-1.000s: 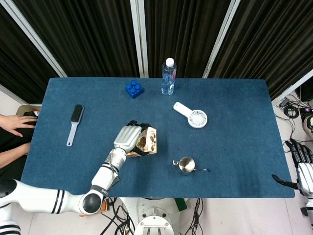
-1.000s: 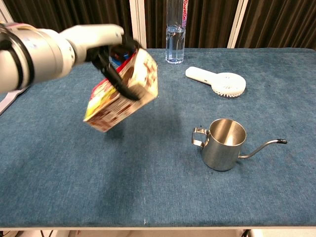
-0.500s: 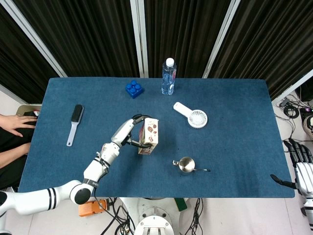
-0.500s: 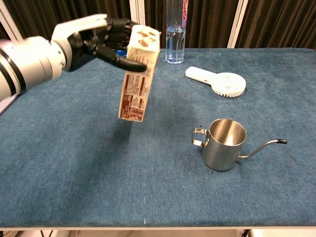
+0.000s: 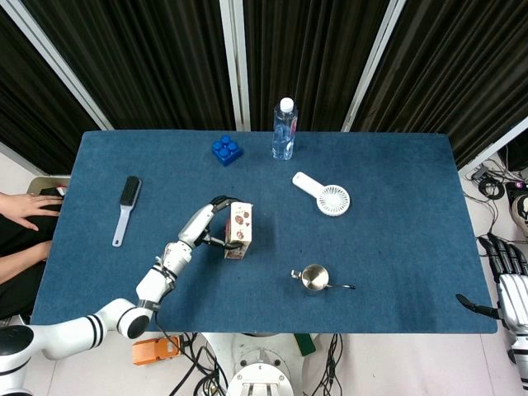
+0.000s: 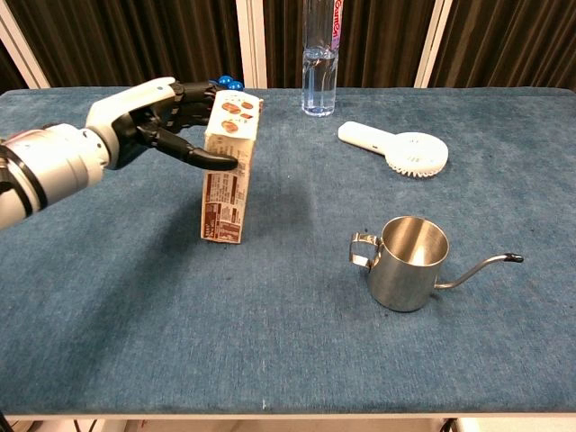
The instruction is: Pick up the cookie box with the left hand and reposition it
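The cookie box [image 5: 238, 231] [image 6: 227, 180] stands upright on its narrow end on the blue table [image 5: 396, 190], left of centre. My left hand [image 5: 206, 224] [image 6: 162, 117] grips its upper part from the left, thumb across the front face and fingers behind the top. The box's bottom edge meets the cloth. My right hand [image 5: 513, 289] hangs off the table's right edge, fingers spread and holding nothing; only the head view shows it.
A steel pouring pot [image 5: 313, 277] [image 6: 409, 263] sits right of the box, spout pointing right. A white hand fan [image 5: 323, 195] [image 6: 396, 148], a water bottle [image 5: 284, 130] [image 6: 319, 58] and a blue block [image 5: 226, 150] lie further back. A brush [image 5: 125, 208] lies at left, near a person's hands [image 5: 25, 206].
The left hand turned the box from a tilted, lifted pose to upright and lowered it leftward onto the table. The right hand stayed still.
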Controlling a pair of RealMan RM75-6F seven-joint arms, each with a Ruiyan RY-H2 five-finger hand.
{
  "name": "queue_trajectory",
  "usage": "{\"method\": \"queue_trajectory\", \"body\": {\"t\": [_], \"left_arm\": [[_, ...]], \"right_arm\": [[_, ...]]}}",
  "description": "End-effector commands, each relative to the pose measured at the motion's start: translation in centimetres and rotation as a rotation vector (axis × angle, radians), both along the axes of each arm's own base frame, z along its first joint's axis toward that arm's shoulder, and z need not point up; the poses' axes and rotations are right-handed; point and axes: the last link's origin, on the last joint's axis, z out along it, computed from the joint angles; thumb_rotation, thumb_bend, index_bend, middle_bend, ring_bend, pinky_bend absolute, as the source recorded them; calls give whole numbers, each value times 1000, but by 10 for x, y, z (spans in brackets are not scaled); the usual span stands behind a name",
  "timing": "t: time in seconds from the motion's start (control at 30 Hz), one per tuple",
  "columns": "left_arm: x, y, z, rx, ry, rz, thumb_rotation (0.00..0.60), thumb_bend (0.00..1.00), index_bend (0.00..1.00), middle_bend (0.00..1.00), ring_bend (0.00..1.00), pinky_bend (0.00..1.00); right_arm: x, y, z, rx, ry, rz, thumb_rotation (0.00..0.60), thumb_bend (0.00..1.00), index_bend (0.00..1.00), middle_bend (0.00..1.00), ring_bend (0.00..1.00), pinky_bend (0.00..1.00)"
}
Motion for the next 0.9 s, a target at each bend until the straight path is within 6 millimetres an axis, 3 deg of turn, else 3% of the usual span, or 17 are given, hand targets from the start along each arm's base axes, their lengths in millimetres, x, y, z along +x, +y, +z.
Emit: {"method": "queue_trajectory", "body": {"t": [0.03, 0.27, 0.5, 0.9], "left_arm": [[-4, 0, 5, 8, 24, -13, 600, 0, 156, 130, 50, 3], [-11, 0, 18, 12, 63, -30, 600, 0, 20, 20, 0, 0], [-16, -2, 41, 36, 198, -92, 600, 0, 0, 0, 0, 0], [18, -26, 83, 23, 454, -206, 600, 0, 0, 0, 0, 0]], "right_arm": [[0, 0, -1, 2, -1, -2, 600, 176, 0, 13, 0, 0], [1, -1, -2, 3, -6, 4, 600, 177, 0, 13, 0, 0], [0, 0, 0, -4, -8, 5, 600, 177, 0, 13, 0, 0], [0, 1, -1, -2, -14, 6, 600, 176, 0, 13, 0, 0]]}}
